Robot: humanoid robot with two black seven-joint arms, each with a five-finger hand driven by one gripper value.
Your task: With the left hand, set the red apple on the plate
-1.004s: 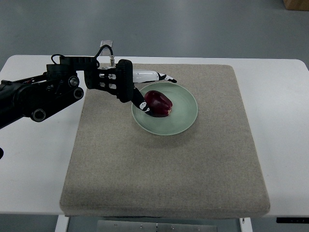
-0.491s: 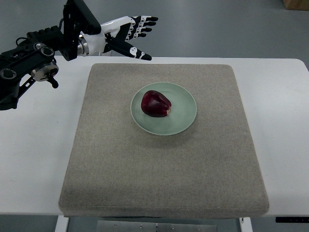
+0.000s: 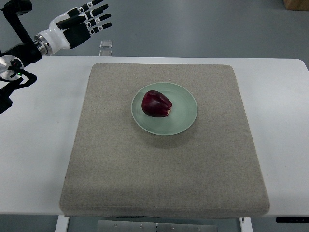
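A dark red apple (image 3: 156, 104) rests on the left half of a pale green plate (image 3: 186, 112), which sits on a beige mat (image 3: 164, 164). My left hand (image 3: 85, 21) is high at the upper left, well away from the plate, beyond the table's far edge. Its black and white fingers (image 3: 96, 17) are spread and hold nothing. The left arm (image 3: 17, 53) comes in from the left edge. The right hand does not show.
The mat lies on a white table (image 3: 34, 145). A small pale object (image 3: 106, 44) sits just past the table's far edge, near the left hand. A brown box corner (image 3: 297, 4) shows at the top right.
The left hand let go of the apple on the plate, then lifted and drew back up and to the left with its fingers spread. The apple stayed put on the plate.
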